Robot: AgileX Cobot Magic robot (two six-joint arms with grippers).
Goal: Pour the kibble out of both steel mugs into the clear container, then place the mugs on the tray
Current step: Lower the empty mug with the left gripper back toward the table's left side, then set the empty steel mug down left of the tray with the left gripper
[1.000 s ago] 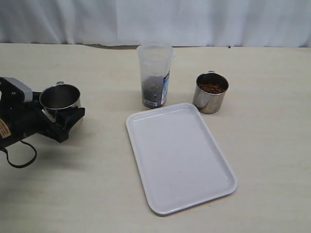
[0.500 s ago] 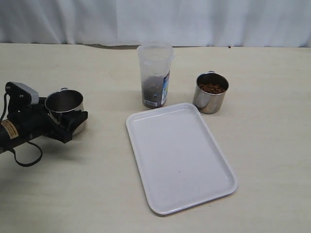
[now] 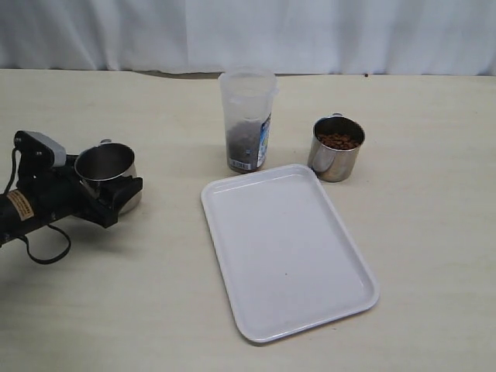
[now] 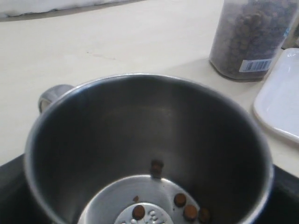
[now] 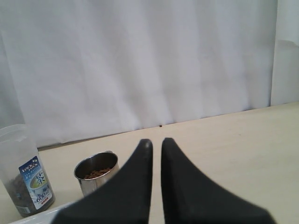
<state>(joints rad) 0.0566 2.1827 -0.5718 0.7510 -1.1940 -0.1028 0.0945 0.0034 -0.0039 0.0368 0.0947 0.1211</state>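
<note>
My left gripper is shut around one steel mug at the left of the table, low over or on the surface. That mug stands upright and holds only a few kibble pellets. The clear container stands at the back middle with kibble in its lower part. To its right stands the second steel mug, with kibble inside. The white tray lies in front of both. My right gripper is shut on nothing, well back from the second mug; the exterior view does not show it.
A white curtain closes off the back edge of the table. A black cable loops under the left arm. The tray's corner lies close to the held mug, beside the container.
The left gripper has carried its mug a little right and downward toward the table. Container, second mug and tray have not moved.
</note>
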